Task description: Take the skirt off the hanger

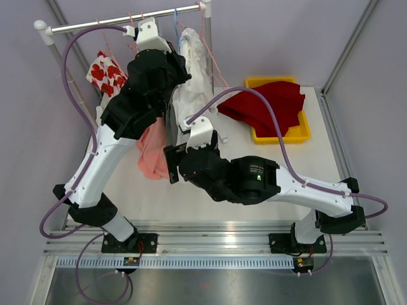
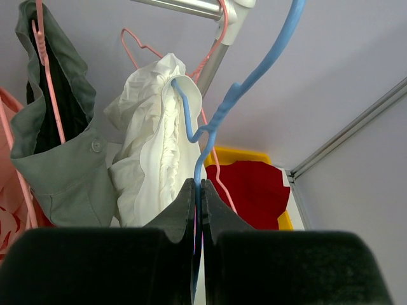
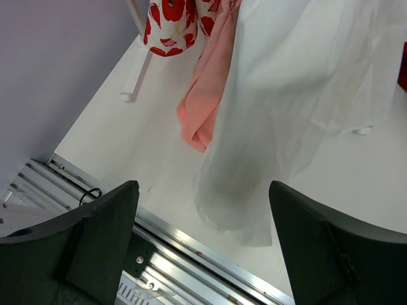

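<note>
Skirt (image 2: pixel 152 159) hangs white and ruffled on the blue hanger (image 2: pixel 224 105), which is hooked over the rail (image 1: pixel 127 20). Its sheer hem (image 3: pixel 286 127) falls well below the rail, ending well above the table.

We have the left gripper (image 2: pixel 198 184) just below the rail, with its fingers pressed together on the hanger's blue wire. The right gripper (image 3: pixel 203 190) sits far below the rail, level with the hem. Its fingers are spread wide with nothing between them, and the fabric hangs just ahead of them.

We judge the step in hand to be taking hold of the cloth so it can be drawn off. To do it well, we should:

- **Bite deep:** push the right fingers far enough into the hem to catch a full fold. The material looks thin and slippery, and a shallow pinch would likely slide out.
- **Avoid the neighbour:** the pink garment (image 3: pixel 206 95) hangs from the rail right beside the skirt, so we should come in from the side away from it.
- **Steady the hanger:** the left pinch should stay firm so the hanger neither swings nor lifts off the rail.
- **Pull gently:** we should draw down and away from the rail rather than yank, because we cannot tell from here how the waistband sits on the hanger.
</note>
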Motion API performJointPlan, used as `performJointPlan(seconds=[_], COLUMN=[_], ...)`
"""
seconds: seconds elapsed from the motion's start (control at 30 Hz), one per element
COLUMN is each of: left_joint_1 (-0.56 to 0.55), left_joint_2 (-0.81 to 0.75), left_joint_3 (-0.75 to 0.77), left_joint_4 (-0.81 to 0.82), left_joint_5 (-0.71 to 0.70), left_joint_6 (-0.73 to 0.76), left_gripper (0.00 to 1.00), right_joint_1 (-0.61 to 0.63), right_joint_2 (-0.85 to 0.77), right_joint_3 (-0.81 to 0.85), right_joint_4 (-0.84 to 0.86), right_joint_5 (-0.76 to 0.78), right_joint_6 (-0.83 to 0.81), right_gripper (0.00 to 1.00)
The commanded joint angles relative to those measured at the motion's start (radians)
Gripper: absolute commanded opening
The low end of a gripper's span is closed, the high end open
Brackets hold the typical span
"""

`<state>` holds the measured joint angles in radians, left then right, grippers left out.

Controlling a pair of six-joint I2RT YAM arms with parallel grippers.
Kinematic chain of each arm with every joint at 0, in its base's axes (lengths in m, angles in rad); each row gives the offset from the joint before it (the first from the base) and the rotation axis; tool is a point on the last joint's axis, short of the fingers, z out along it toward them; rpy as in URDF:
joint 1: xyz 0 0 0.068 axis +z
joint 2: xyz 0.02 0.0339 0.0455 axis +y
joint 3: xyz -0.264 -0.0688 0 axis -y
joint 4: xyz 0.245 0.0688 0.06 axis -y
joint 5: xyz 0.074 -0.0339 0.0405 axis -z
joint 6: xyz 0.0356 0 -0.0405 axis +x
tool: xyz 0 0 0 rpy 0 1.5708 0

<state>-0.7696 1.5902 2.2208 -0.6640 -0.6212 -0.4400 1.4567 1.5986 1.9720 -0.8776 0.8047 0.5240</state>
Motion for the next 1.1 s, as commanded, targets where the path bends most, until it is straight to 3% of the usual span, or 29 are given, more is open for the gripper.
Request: performJointPlan(seconds=[0.0, 0.13, 0.33, 0.47, 0.53, 0.57, 0.63, 0.77, 0.87, 1.07], left_joint_1=[-0.002, -0.002, -0.002, -0.002, -0.002, -0.002, -0.002, -0.002, -0.002, 0.0], left_joint_2=[-0.047, -0.053, -0.078, -0.088, -0.108, -0.114, -0.127, -0.16, -0.19, -0.193], left_joint_3=[0.045, 0.043, 0.016, 0.039, 0.037, 0.03, 0.027, 0.011, -0.024, -0.049], left_joint_4=[0.078, 0.081, 0.096, 0.076, 0.066, 0.064, 0.057, 0.046, 0.06, 0.13], left_joint_5=[-0.041, -0.035, -0.011, 0.005, 0.02, 0.026, 0.035, 0.038, 0.043, -0.008], left_joint_6=[0.029, 0.024, 0.004, -0.003, -0.011, -0.02, -0.028, -0.051, -0.065, 0.03], left_gripper=[0.0, 0.0, 0.0, 0.0, 0.0, 0.0, 0.0, 0.0, 0.0, 0.0], right_joint_1=[0.053, 0.065, 0.064, 0.051, 0.03, 0.021, 0.007, 0.004, 0.004, 0.092], right_joint_2=[-0.011, 0.055, 0.135, 0.187, 0.187, 0.179, 0.166, 0.13, 0.116, 0.054], right_joint_3=[0.086, 0.201, 0.146, 0.185, 0.16, 0.148, 0.107, 0.045, 0.01, -0.12], right_joint_4=[-0.114, -0.218, -0.002, 0.006, 0.052, 0.069, 0.109, 0.161, 0.172, 0.1], right_joint_5=[0.12, 0.178, 0.27, 0.33, 0.335, 0.329, 0.323, 0.333, 0.321, 0.324], right_joint_6=[0.066, 0.099, -0.057, -0.084, -0.108, -0.111, -0.114, -0.122, -0.11, 0.039], right_gripper=[0.91, 0.91, 0.94, 0.91, 0.84, 0.71, 0.64, 0.39, 0.0, 0.0])
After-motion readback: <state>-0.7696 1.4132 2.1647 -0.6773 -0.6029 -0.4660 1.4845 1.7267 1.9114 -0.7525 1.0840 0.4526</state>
